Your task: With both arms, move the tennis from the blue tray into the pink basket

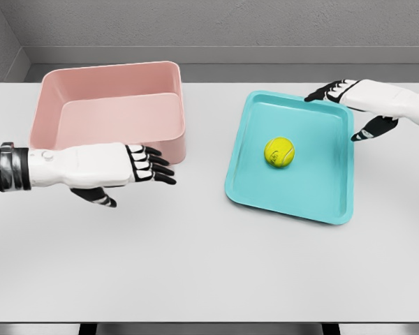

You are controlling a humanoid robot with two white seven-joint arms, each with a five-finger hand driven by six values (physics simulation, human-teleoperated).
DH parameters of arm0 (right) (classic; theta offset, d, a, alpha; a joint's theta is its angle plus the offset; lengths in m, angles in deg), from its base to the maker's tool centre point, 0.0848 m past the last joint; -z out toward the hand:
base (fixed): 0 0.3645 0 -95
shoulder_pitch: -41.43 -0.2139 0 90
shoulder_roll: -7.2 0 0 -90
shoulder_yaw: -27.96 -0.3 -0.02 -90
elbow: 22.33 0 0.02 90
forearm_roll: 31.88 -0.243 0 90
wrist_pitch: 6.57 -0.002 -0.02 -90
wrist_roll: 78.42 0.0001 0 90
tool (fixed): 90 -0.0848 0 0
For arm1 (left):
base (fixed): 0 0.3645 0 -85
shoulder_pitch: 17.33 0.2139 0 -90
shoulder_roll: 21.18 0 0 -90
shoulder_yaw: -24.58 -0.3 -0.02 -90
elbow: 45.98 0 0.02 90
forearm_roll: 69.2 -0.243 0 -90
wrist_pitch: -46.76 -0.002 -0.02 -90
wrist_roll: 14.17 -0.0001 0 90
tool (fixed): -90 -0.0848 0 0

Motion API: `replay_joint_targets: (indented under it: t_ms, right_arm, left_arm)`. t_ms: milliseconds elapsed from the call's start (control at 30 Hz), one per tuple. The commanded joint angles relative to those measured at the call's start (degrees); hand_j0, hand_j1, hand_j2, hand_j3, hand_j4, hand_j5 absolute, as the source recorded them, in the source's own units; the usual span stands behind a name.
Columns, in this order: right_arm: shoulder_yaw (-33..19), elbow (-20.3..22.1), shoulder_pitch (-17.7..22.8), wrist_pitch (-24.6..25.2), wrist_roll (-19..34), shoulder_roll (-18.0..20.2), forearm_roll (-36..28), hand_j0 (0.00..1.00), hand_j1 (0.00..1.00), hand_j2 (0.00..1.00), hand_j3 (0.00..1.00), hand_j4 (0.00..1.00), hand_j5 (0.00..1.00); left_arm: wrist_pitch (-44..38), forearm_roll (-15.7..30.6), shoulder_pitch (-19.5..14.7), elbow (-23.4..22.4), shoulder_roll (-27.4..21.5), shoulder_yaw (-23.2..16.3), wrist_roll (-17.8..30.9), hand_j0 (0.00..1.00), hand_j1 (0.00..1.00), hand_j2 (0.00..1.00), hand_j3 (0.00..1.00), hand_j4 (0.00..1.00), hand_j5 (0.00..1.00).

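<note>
A yellow tennis ball [279, 151] lies near the middle of the blue tray [321, 195], right of centre on the white table. The pink basket [112, 112] stands at the back left, nothing visible in it. My left hand [150, 165] hovers just in front of the basket's near right corner, fingers spread and pointing right, holding nothing. Over the tray's far right corner my right hand [349, 112] hangs open: its fingers reach over the tray's back rim, its thumb points down by the right rim.
The white table [195, 265] stretches wide in front of the tray and basket. A grey wall runs behind the table's far edge.
</note>
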Motion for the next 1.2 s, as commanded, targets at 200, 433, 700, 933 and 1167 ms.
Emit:
replay_joint_targets:
  t_ms: [200,433,700,933,1167]
  right_arm:
    - [3.2,1.0,-0.5,0.1,-0.3,-0.1,-0.4,1.0,1.0,1.0,1.0,1.0,1.0]
    - [6.5,1.0,-0.8,0.1,0.3,-3.4,-0.3,1.0,1.0,1.0,1.0,1.0,1.0]
    - [8.2,0.5,-0.8,0.7,0.4,-7.9,-0.3,1.0,1.0,1.0,1.0,1.0,1.0]
    - [9.6,-2.6,-0.8,3.9,0.3,-10.1,-0.3,1.0,1.0,1.0,1.0,1.0,1.0]
    - [10.7,-5.3,-0.8,3.9,-0.1,-10.8,-0.4,1.0,1.0,1.0,1.0,1.0,1.0]
  left_arm:
    - [-0.1,3.5,0.0,-0.1,4.1,-3.2,3.7,1.0,1.0,1.0,1.0,1.0,1.0]
    - [-0.1,2.6,-1.3,-0.1,3.9,-3.7,14.6,1.0,1.0,1.0,1.0,1.0,1.0]
    - [-0.1,2.9,-2.0,0.0,2.3,-3.1,14.6,1.0,1.0,1.0,1.0,1.0,1.0]
    - [-0.1,3.2,-2.2,0.0,2.6,-3.1,14.6,1.0,1.0,1.0,1.0,1.0,1.0]
    - [-0.1,3.1,-2.5,-0.1,2.3,-3.1,14.6,1.0,1.0,1.0,1.0,1.0,1.0]
